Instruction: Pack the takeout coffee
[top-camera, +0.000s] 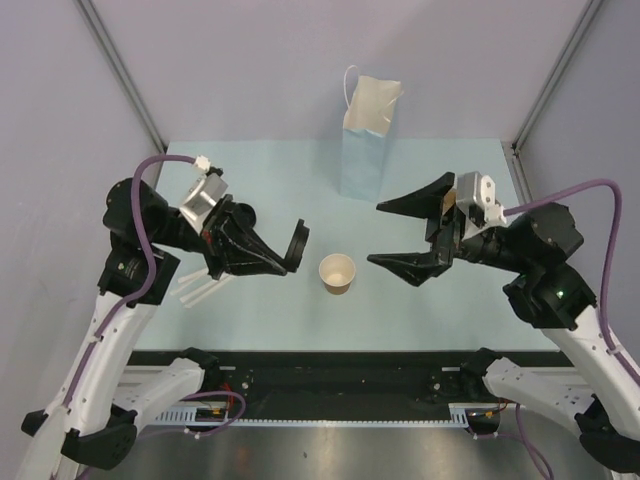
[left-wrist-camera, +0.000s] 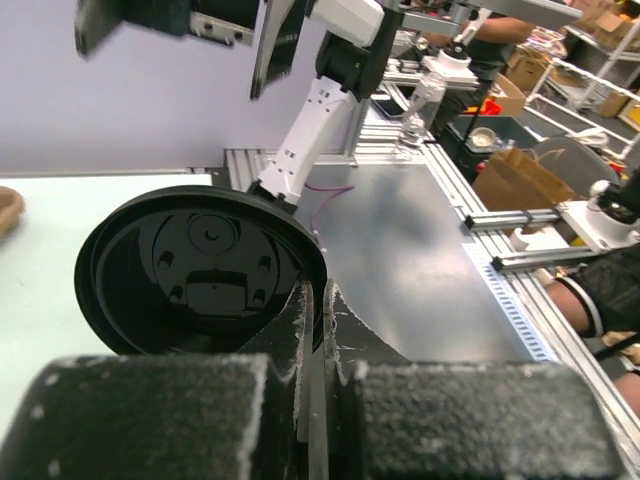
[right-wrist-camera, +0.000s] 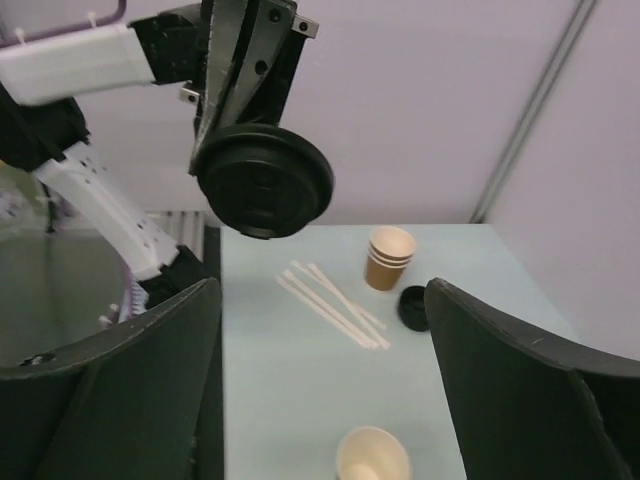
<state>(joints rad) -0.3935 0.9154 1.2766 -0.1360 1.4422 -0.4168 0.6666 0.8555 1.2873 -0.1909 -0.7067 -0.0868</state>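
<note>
The takeout coffee as a lidded cup is out of view. A lone open kraft paper cup (top-camera: 337, 272) (right-wrist-camera: 372, 458) stands upright mid-table with no lid on it. My left gripper (top-camera: 290, 255) (left-wrist-camera: 322, 295) is shut on the rim of a round black lid (top-camera: 297, 247) (left-wrist-camera: 200, 265) (right-wrist-camera: 263, 180), held on edge in the air just left of the cup. To the cup's right hovers my right gripper (top-camera: 375, 234) (right-wrist-camera: 322, 290), open wide with nothing between its fingers and pointing at the cup.
A light blue paper bag (top-camera: 365, 140) with a white handle stands open at the back. White stirrers (right-wrist-camera: 330, 304) (top-camera: 195, 290), a stack of unlidded cups (right-wrist-camera: 388, 256) and a loose black lid (right-wrist-camera: 412, 307) lie on the left side of the table.
</note>
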